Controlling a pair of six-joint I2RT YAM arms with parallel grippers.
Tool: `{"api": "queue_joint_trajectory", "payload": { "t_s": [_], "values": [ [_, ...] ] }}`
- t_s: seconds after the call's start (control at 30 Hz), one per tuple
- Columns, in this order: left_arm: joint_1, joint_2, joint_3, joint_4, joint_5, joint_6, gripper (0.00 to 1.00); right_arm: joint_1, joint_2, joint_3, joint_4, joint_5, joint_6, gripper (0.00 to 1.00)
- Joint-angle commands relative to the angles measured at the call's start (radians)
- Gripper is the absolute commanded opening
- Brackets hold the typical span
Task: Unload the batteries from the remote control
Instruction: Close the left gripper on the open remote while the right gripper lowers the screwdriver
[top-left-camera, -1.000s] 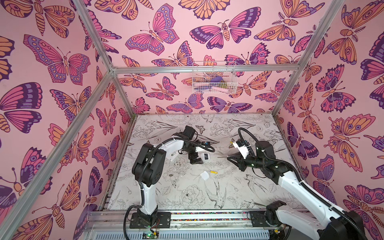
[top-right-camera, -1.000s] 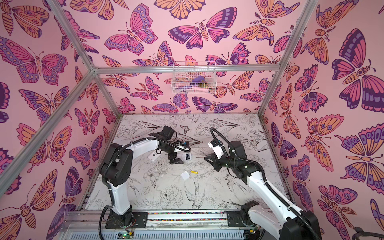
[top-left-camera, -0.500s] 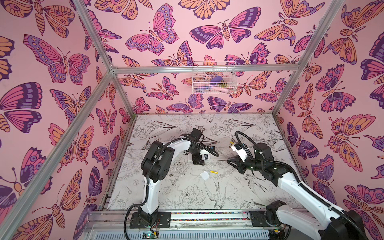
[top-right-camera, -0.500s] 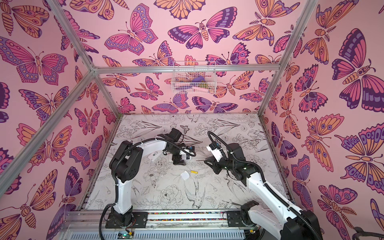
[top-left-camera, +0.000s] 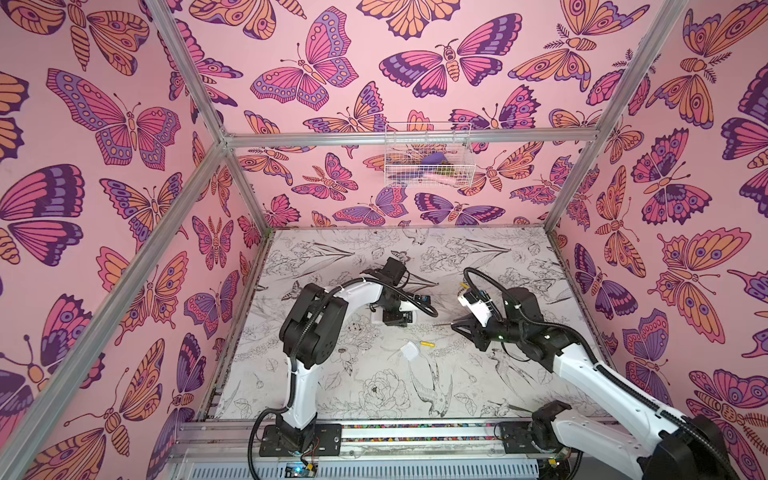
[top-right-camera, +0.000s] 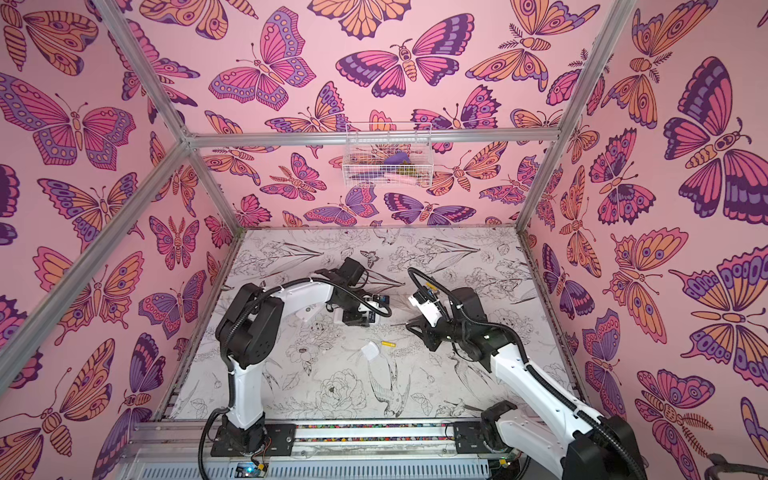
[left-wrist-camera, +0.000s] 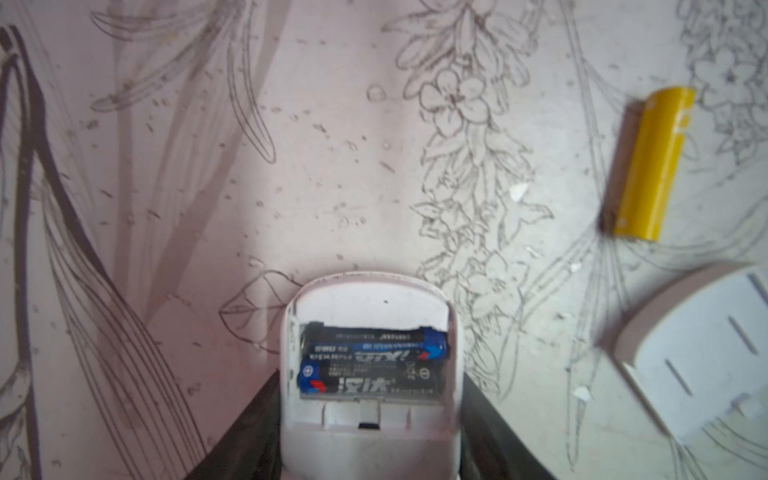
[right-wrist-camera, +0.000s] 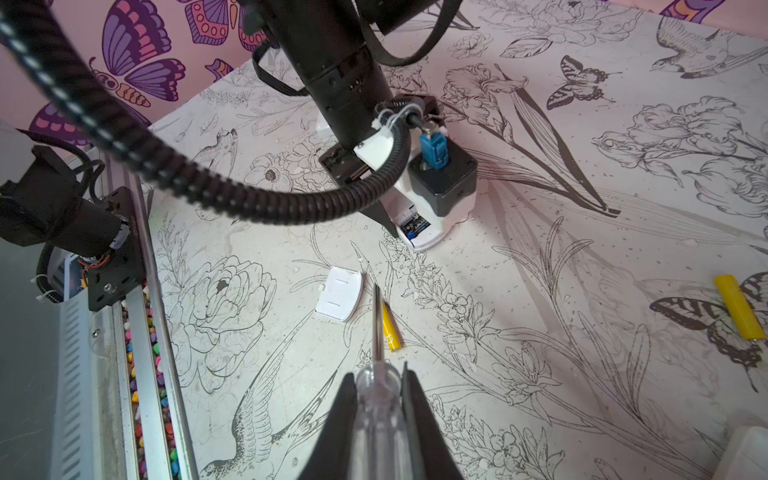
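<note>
Beside my left gripper (left-wrist-camera: 370, 376), on the worktop (left-wrist-camera: 291, 166), lie a yellow battery (left-wrist-camera: 648, 166) and a white cover (left-wrist-camera: 698, 353). They are close together but not touching, and both are clear of my fingers.

From my right gripper (right-wrist-camera: 379, 372), the screwdriver (right-wrist-camera: 376, 320) shaft crosses in front of that same battery. My left wrist and its cable hide most of the remote (left-wrist-camera: 365, 440). A second yellow battery (right-wrist-camera: 739, 307) lies well off to the side of my right gripper.

My left arm is folded at the elbow, with the forearm reaching out over the middle of the worktop and the gripper pointing down. Its fingers lie against both sides of the remote with no gap showing, so I take it as gripped.

My right arm stretches low from its base. Its gripper is closed on the screwdriver's clear handle, and the tip points toward my left gripper but stays apart from it.

The remote lies back-up with its back open. Two black batteries (left-wrist-camera: 374, 365) sit in it side by side, just beyond my left fingertips.

A wire basket (top-left-camera: 428, 166) on the back wall, far from both grippers, holds purple and pink things that I cannot make out.
</note>
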Motion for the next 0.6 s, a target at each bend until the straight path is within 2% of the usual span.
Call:
{"api": "queue_joint_trajectory", "payload": {
  "t_s": [0.0, 0.37, 0.47, 0.57],
  "values": [
    [0.016, -0.080, -0.093, -0.067, -0.048, -0.006, 0.56, 0.029, 0.008, 0.023, -0.016, -0.004, -0.053, 0.00],
    [0.026, -0.282, -0.368, -0.055, 0.045, -0.099, 0.58, 0.165, 0.045, -0.035, 0.089, -0.024, -0.160, 0.00],
    [0.024, -0.284, -0.392, -0.050, 0.039, -0.103, 0.63, 0.209, 0.069, -0.023, 0.074, -0.024, -0.193, 0.00],
    [0.025, -0.283, -0.415, -0.028, 0.012, -0.090, 0.73, 0.228, 0.094, -0.041, 0.129, -0.050, -0.209, 0.00]
  ]
}}
